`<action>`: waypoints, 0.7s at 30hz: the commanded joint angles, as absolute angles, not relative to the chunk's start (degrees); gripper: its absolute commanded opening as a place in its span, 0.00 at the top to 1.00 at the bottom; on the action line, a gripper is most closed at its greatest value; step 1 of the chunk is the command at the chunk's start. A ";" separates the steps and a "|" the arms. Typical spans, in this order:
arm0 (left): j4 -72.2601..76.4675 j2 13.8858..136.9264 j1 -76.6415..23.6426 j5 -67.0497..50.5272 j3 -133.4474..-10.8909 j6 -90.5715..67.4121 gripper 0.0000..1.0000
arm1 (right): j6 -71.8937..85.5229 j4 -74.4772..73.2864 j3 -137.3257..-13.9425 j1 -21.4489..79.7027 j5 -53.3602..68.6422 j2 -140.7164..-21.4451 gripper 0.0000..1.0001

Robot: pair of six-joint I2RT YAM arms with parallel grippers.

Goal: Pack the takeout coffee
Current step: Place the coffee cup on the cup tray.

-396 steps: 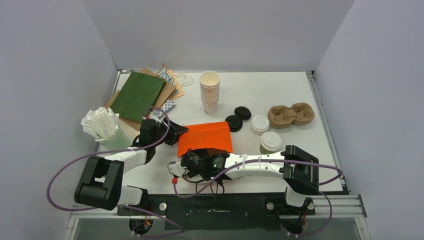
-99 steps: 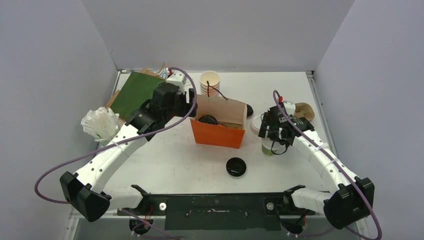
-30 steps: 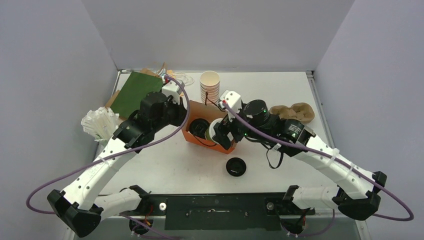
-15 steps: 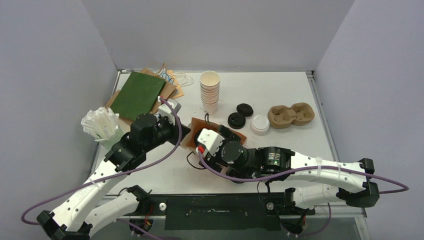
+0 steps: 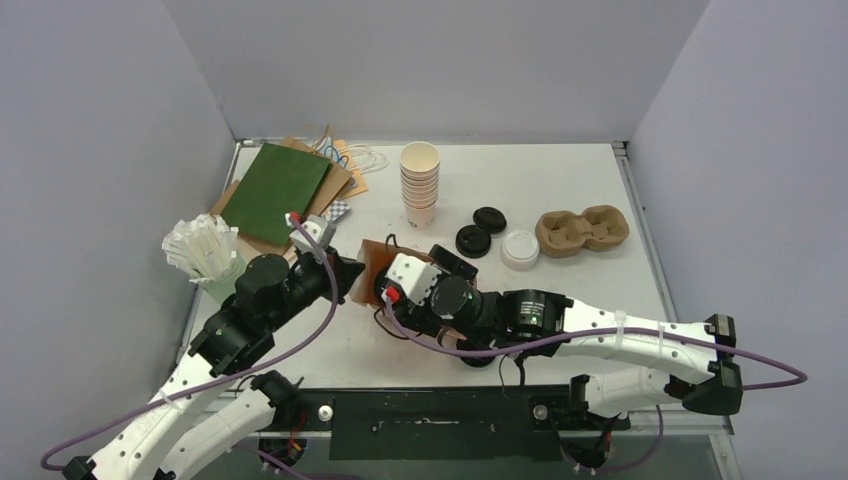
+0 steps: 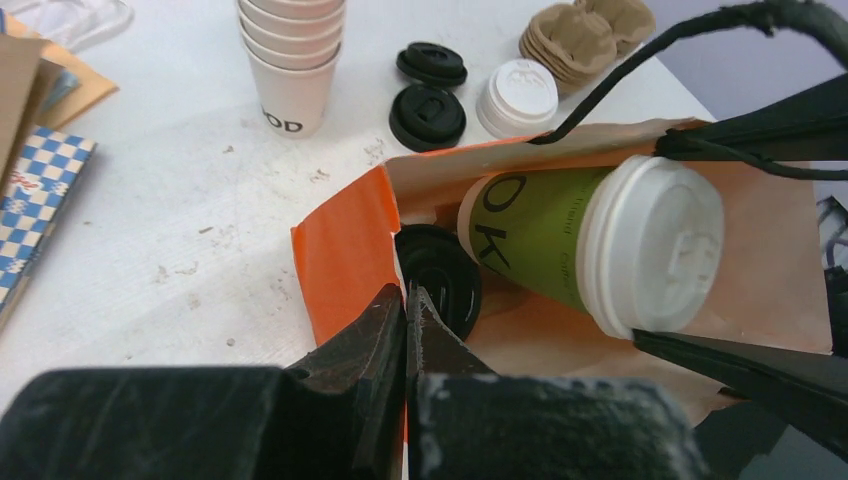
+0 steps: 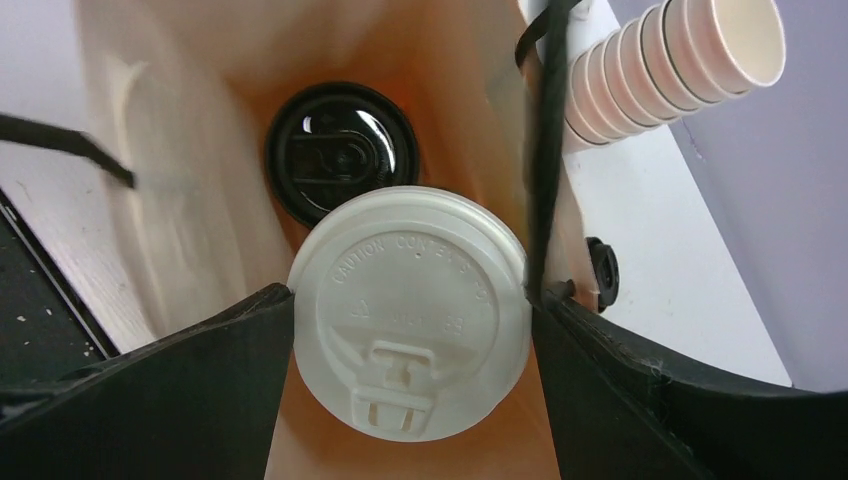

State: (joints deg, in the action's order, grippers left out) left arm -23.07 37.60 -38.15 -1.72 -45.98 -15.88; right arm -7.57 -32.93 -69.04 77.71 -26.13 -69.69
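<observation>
Coffee cup (image 7: 408, 300) in wide-spread right tool (image 7: 410, 335)

Your bag (image 6: 340, 250) is orange outside, pale brown inside.
The cup (image 6: 530, 235) is green with black letters and a white lid (image 6: 650, 245); the other lid (image 6: 440, 280) is black. The paper (image 6: 35, 200) has blue and white checks.

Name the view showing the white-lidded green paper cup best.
Left wrist: the white-lidded green paper cup shows side and lid inside the orange paper bag. Right wrist shows only its lid; top view: hidden by the right arm.
</observation>
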 commanded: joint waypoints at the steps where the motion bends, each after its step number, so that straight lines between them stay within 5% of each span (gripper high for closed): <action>1: -16.83 32.83 -38.30 2.46 -44.23 -15.12 1.00 | -9.32 -28.07 -71.01 71.96 -19.64 -70.44 0.58; 21: -15.08 30.15 -38.33 -7.87 -37.51 -13.49 1.00 | -12.61 -32.07 -67.78 70.66 -14.40 -72.74 0.56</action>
State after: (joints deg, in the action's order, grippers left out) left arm -19.29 30.55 -38.15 -3.33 -38.33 -13.67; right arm -11.53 -30.63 -70.30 69.71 -13.98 -74.59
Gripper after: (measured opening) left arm 0.007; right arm 0.811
